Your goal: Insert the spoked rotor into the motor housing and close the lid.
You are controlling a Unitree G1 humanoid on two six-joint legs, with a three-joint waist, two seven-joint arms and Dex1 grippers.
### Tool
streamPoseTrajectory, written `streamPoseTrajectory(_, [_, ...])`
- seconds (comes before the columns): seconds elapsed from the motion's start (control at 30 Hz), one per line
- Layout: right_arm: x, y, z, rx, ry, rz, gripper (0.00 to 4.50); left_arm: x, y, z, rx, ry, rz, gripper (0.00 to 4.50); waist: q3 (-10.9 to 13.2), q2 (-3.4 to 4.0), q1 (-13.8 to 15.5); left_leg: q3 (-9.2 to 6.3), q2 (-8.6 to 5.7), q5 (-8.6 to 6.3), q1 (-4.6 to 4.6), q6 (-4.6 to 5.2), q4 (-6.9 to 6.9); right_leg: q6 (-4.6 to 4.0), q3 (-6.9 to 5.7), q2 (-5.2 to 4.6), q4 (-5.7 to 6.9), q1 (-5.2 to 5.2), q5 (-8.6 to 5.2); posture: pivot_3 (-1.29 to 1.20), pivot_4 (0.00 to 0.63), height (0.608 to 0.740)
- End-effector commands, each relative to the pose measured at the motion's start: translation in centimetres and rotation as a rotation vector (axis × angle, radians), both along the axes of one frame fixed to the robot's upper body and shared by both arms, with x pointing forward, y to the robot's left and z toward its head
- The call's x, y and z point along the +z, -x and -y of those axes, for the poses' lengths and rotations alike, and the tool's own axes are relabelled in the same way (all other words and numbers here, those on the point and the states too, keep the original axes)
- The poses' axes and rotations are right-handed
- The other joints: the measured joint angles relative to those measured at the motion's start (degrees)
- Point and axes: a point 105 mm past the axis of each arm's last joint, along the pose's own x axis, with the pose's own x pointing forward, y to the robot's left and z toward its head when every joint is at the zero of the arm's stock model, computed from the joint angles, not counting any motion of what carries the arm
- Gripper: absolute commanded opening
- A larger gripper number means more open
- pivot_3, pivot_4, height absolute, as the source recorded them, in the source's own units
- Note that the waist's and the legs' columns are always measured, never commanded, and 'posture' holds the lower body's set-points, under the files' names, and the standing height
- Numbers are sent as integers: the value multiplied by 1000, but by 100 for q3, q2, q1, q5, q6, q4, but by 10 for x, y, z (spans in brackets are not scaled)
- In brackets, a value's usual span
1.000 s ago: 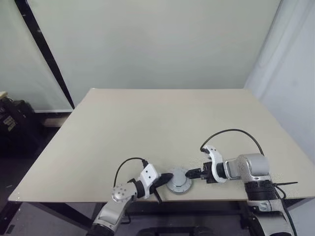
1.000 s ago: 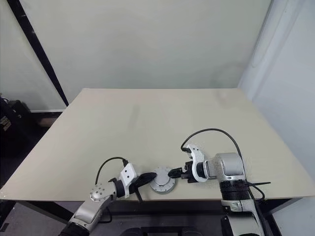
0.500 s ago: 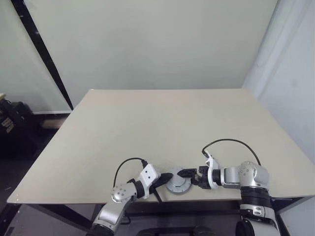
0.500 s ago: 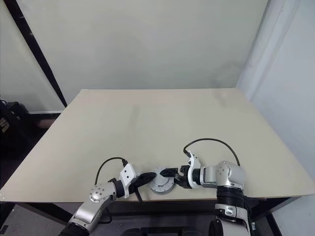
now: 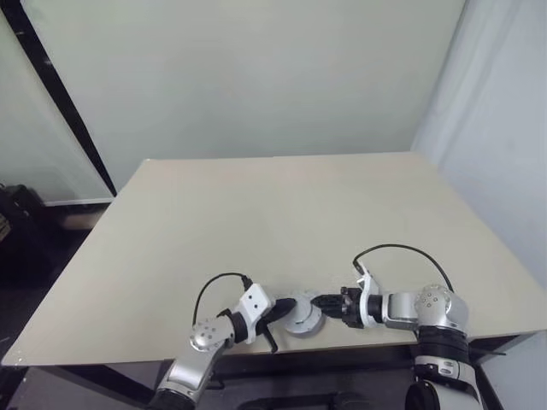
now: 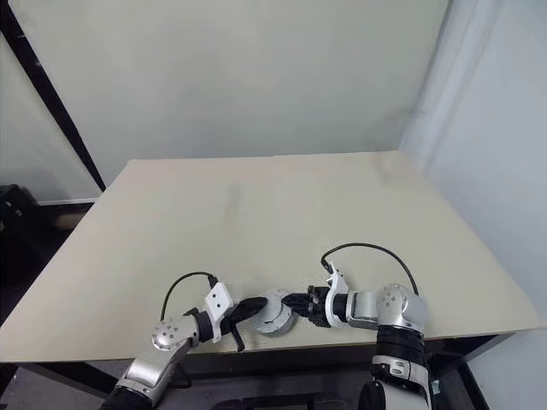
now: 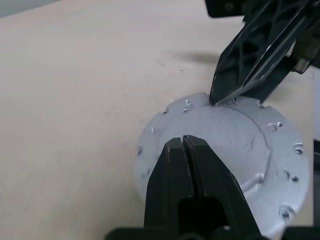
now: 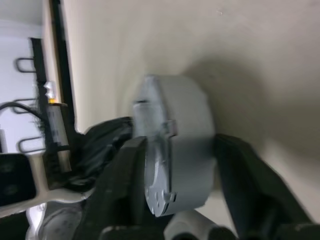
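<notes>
Two grippers meet at one grey round unit near the front edge of the table [image 5: 282, 213]. This unit is the housing [image 5: 301, 316] with the lid [image 7: 235, 137] lying closed on top of it, so the windings and the rotor are hidden inside and cannot be seen.

The left gripper [image 5: 275, 313] comes from the left side. Its two black fingers [image 7: 187, 165] are pressed together, with nothing between them, and their tips rest on the plain grey face of the lid, close to its near rim. The lid's face is flat, with small screw holes around the edge.

The right gripper [image 5: 323, 301] comes from the right side, pointing toward the left one. In the right wrist view its fingers [image 8: 122, 185] stand one on each side of the unit, one against the lid face and the other near the bottom of the housing; the unit looks tilted up on its edge between them. In the left wrist view the tip of a right finger touches the far rim of the lid. Whether the fingers really squeeze the unit or only stand beside it, I cannot tell.

A black cable [image 5: 402, 254] makes a loop over the right wrist, and another loop rises over the left wrist.
</notes>
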Motion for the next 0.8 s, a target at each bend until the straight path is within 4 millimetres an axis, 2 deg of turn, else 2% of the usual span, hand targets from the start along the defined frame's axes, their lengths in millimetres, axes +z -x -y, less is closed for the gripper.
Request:
streamPoseTrajectory(0.03, [1, 3, -11, 45, -13, -12, 1318, -13, 4, 0, 18, -26, -43, 0, -4, 3, 0, -1, 0, 0, 6, 0, -6, 0, 9, 3, 0, 3, 0, 0, 0, 740])
streamPoseTrajectory(0.27, [-2, 5, -8, 46, 14, -21, 1275, -13, -2, -6, 88, -12, -68, 0, -5, 5, 0, 2, -5, 2, 9, 3, -17, 1, 26, 8, 0, -6, 0, 0, 0, 740])
streamPoseTrajectory(0.37, [-3, 5, -7, 43, 22, -23, 1275, -8, -2, -10, 92, 54, -139, 559, -5, 4, -6, 4, -5, 2, 9, 3, -18, 1, 30, 8, 0, -8, 0, 0, 0, 740])
streamPoseTrajectory(0.47, [-3, 5, -6, 41, 26, -25, 1275, -2, -1, -22, 105, 84, -181, 1607, -5, 4, -30, 4, -5, 2, 9, 3, -25, 1, 32, 9, 0, -14, 0, 0, 0, 740])
streamPoseTrajectory(0.73, [-3, 5, -6, 34, 15, -24, 1275, 8, 8, -69, 195, 130, -327, 4356, -3, 4, -55, 7, -5, 2, 5, 3, -42, 3, 41, 12, -6, -29, -2, 0, 0, 740])
streamPoseTrajectory(0.8, [-2, 5, -7, 33, -1, -23, 1275, 10, 13, -78, 242, 179, -400, 4500, 0, -2, -88, 6, -5, 2, 1, 3, -41, 3, 40, 11, -7, -32, -2, 0, 0, 740])
